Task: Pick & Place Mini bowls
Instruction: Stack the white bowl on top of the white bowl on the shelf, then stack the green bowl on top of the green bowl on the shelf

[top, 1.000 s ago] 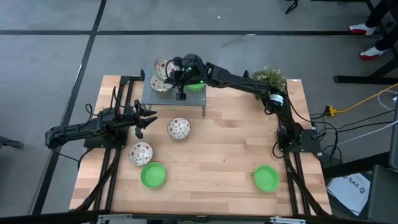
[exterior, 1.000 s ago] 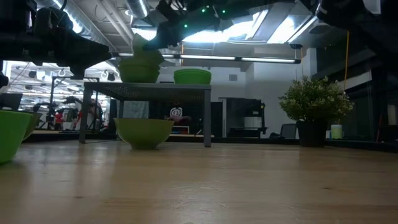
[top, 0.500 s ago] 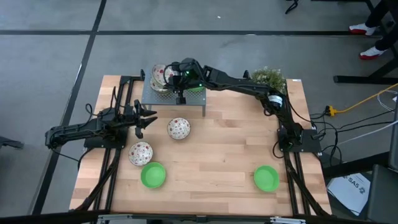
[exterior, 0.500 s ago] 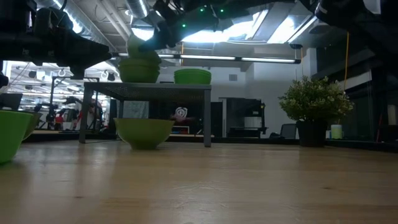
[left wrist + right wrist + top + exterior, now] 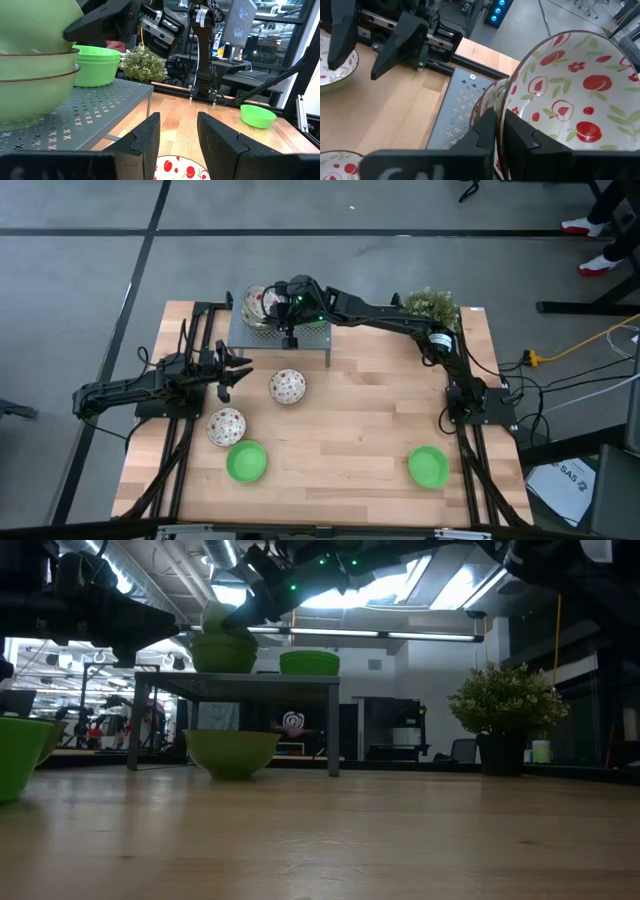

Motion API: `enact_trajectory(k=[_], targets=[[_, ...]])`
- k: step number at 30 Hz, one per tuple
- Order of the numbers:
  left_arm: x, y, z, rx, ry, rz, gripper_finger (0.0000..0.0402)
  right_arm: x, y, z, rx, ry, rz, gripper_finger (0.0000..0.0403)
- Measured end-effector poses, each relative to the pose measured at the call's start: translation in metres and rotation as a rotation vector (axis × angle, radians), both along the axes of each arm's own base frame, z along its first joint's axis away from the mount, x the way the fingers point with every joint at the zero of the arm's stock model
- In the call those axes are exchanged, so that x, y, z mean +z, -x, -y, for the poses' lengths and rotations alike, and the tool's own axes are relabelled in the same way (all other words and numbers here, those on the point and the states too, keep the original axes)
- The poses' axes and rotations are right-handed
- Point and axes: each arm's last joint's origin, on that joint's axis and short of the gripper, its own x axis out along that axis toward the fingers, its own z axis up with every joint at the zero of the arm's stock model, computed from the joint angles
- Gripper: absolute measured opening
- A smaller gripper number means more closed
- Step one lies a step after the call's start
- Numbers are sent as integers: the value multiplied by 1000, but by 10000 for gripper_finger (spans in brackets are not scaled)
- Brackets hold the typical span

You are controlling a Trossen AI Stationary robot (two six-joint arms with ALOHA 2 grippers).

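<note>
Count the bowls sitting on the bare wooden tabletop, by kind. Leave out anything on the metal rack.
Patterned bowls: 2
Green bowls: 2
Total: 4

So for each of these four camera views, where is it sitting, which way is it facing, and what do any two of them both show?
High view: overhead, straight down on the table; both arms show.
Low view: table height, level across toward the metal shelf; the arms enter from above.
Left wrist view: on the left arm, past the left gripper and its open fingers toward the shelf.
Right wrist view: on the right arm, over the shelf; the right gripper pinches the rim of a patterned bowl.
Shared: the high and left wrist views both show the green bowl on the table's right.
</note>
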Motion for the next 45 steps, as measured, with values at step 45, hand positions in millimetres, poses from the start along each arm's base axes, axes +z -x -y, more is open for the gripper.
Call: enact_trajectory(k=[45], targets=[[0,0,0,0,0,0,125,4,-12,-40,52,-69,44,136]])
